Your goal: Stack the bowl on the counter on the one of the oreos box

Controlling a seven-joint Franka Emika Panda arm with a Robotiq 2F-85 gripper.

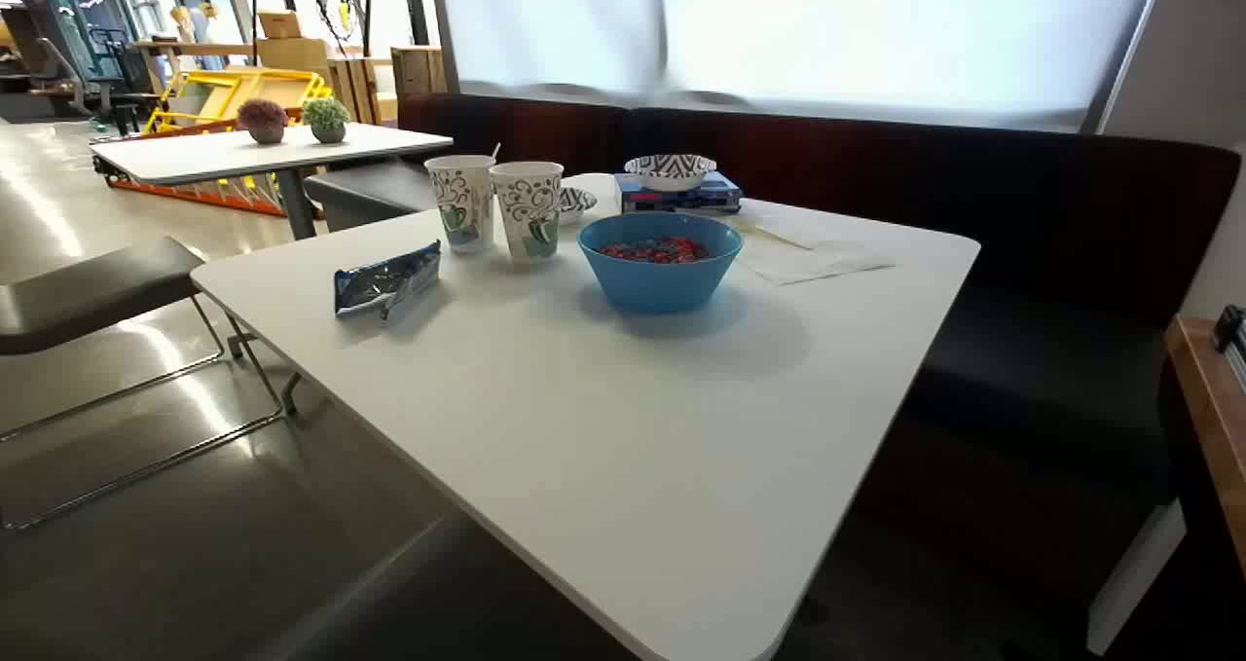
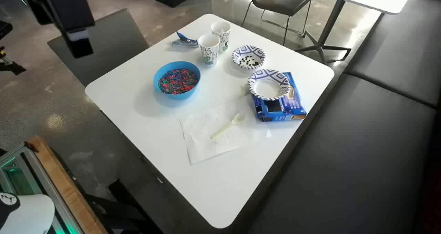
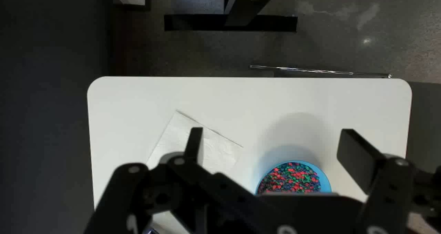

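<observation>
Claw (image 3: pixel 272 134): in the wrist view, we observe its jaws spread wide apart. In an exterior view, we locate the lower patterned bowl (image 2: pixel 248 49) directly on the worktop (image 2: pixel 220 196), near the edge facing the grey chair (image 2: pixel 289 3); it contains small dark pieces (image 2: pixel 248 61). We identify the upper patterned bowl (image 2: pixel 268 88) on the blue box (image 2: pixel 284 104), at the edge along the bench (image 2: pixel 358 141). Toward the far corner, we note two paper cups (image 2: pixel 209 51) and the foil packet (image 2: pixel 186 42), with the blue bowl (image 2: pixel 177 65) nearer the left corner.
</observation>
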